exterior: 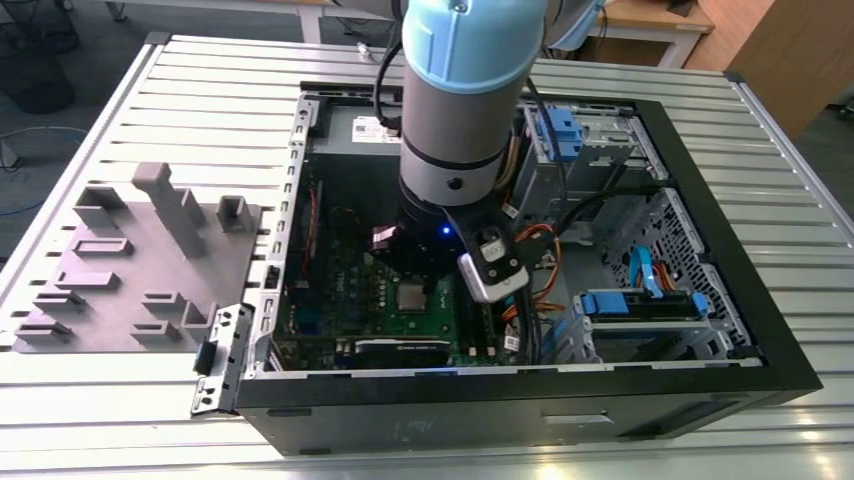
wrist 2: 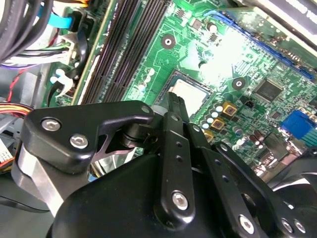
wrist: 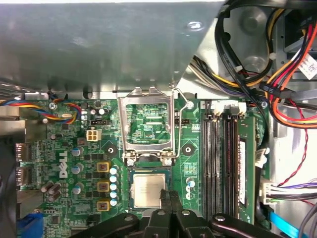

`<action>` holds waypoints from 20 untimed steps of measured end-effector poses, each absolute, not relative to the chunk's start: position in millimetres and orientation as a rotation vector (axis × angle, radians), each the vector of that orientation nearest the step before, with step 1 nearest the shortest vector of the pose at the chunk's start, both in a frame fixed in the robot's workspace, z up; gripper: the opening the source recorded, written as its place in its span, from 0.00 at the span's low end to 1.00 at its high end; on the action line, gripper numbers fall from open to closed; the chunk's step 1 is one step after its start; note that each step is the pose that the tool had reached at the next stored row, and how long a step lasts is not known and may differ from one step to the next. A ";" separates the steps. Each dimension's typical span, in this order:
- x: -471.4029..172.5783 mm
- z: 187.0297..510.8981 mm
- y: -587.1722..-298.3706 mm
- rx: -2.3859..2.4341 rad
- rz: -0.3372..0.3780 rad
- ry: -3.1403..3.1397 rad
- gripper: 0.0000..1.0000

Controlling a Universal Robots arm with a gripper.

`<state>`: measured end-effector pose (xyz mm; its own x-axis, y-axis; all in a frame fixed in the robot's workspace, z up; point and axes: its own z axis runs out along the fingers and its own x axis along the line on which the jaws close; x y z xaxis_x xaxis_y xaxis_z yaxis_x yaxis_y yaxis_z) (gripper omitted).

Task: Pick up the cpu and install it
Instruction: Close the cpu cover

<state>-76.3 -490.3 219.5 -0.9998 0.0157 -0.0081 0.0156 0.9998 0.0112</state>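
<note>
cpu (wrist: 147,190) seen lying flat in socket on green motherboard (wrist: 74,148), silvery top up, inside open computer case (exterior: 534,410). socket's metal load plate (wrist: 148,126) tilted up open, just beside cpu. gripper (wrist: 168,197) held low at cpu's edge, tips overlapping it in first wrist view; contact cannot be told. fingers (wrist: 164,198) clenched together, nothing seen gripped between them. black memory slots (wrist: 218,158) located near socket. arm (exterior: 461,100) seen upright over case interior in exterior view.
</note>
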 end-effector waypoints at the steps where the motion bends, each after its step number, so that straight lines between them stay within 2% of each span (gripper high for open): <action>1: -75.5 219.5 -490.2 0.024 0.017 3.133 0.11; 11: -64.6 219.1 -490.3 0.000 0.017 3.133 0.11; 20: -64.1 217.7 -490.2 -0.222 0.018 3.126 0.11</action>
<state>-64.1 -490.2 217.7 -0.9899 -0.1412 -0.0089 -0.1413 0.9899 0.0112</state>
